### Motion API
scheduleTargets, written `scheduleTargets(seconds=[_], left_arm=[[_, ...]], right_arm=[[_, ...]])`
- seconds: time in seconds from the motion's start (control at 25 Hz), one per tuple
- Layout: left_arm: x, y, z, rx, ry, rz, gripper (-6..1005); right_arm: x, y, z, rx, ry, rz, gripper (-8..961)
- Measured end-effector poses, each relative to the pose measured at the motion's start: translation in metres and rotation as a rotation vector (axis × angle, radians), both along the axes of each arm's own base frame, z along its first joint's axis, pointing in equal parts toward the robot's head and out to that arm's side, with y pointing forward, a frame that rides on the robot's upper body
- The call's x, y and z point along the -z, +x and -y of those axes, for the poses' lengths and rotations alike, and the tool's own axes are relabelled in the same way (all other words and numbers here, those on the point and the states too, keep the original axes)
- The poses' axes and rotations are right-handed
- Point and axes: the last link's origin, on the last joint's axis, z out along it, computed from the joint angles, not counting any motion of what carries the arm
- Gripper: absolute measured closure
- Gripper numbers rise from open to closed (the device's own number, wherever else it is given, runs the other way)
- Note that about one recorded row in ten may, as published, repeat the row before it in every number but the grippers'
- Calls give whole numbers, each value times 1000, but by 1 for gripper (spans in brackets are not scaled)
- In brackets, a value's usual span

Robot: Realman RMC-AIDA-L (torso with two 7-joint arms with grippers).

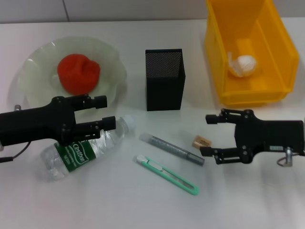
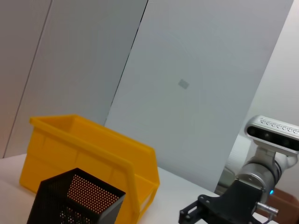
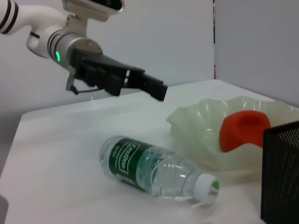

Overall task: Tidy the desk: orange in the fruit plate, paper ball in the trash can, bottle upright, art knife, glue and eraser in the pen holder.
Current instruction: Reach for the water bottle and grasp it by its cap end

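Nearest the robot, the green art knife (image 1: 167,174) lay flat on the white desk (image 1: 95,205), with the grey glue stick (image 1: 171,149) just beyond it and the small tan eraser (image 1: 201,141) beside that stick's far end; none of the three had reached the pen holder. The water bottle (image 1: 86,150) lay on its side, cap toward the middle of the desk, not yet stood up. The left gripper (image 1: 107,112) hovered over the bottle's neck end with its fingers spread wide and nothing between them; the right gripper (image 1: 209,135), likewise wide and empty, sat close to the eraser. Behind these stood the black mesh pen holder (image 1: 164,78), with nothing visible inside. Farther back, the orange (image 1: 78,72) rested in the pale fruit plate (image 1: 35,62) and the paper ball (image 1: 244,64) lay in the yellow bin (image 1: 238,90) serving as trash can, so I judged two of the six steps done.
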Motion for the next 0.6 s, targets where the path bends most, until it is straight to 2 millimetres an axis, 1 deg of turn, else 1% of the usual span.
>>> scheduleTargets(seconds=[0.16, 0.2, 0.32, 0.44, 0.6], left_arm=[[-5, 2, -5, -2, -4, -20, 284], [-9, 4, -9, -6, -3, -30, 284], [-10, 9, -14, -6, -18, -50, 285], [-6, 19, -25, -12, -73, -115, 285], [-2, 38, -43, -44, -180, -283, 285]], right_arm=[[-8, 9, 10, 12, 1, -7, 126], [-9, 11, 12, 17, 5, -6, 126], [-14, 17, 16, 23, 29, -5, 126], [-16, 18, 17, 14, 48, -9, 126], [-16, 17, 17, 7, 47, -14, 127]])
